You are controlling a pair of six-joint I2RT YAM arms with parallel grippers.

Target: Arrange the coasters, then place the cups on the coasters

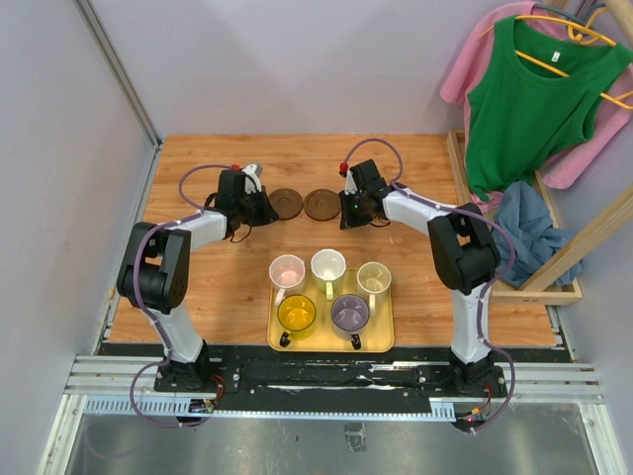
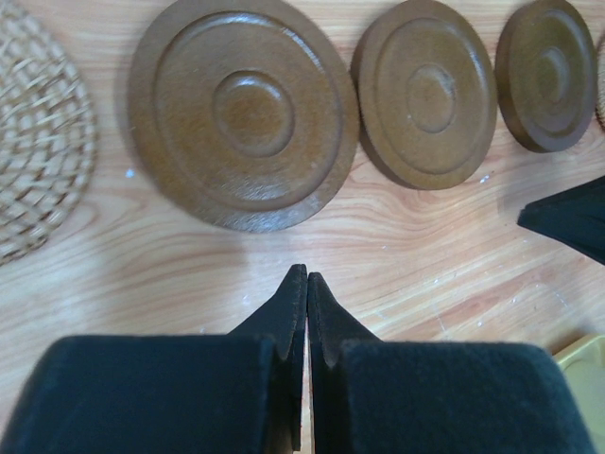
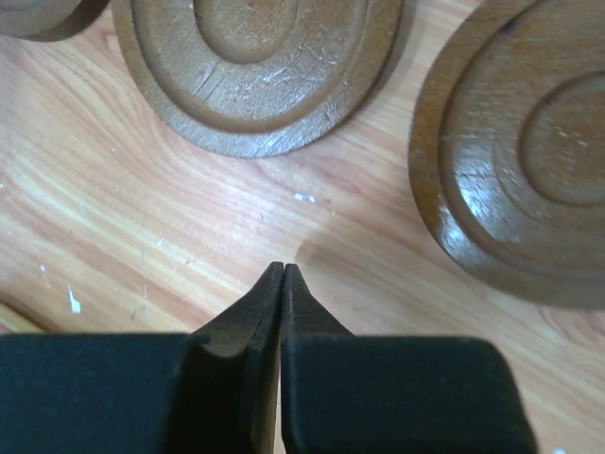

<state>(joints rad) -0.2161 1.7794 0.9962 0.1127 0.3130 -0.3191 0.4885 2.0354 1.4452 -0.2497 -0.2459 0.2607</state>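
Just ahead of the left claw (image 2: 306, 279), whose jaws are pressed together on nothing, the coasters (image 2: 244, 112) lie flat on the counter (image 2: 189, 274) in a row. A woven coaster (image 2: 38, 132) sits off to its left, and three brown wooden ones lie in front and to its right. The edge of another woven one shows at the far right. The right claw (image 3: 284, 270) is likewise closed and empty, low over bare wood. One wooden coaster lies ahead of it and another ahead to its right, neither touched.

We judge the arranging done or nearly so, since the discs sit side by side with small gaps between them. Behind both claws, toward the arm bases, all five cups (image 1: 328, 265) stand in the tray (image 1: 331, 346), three in the row nearer the claws and two behind. None is on a coaster yet, so we count the whole second half of the task as left.
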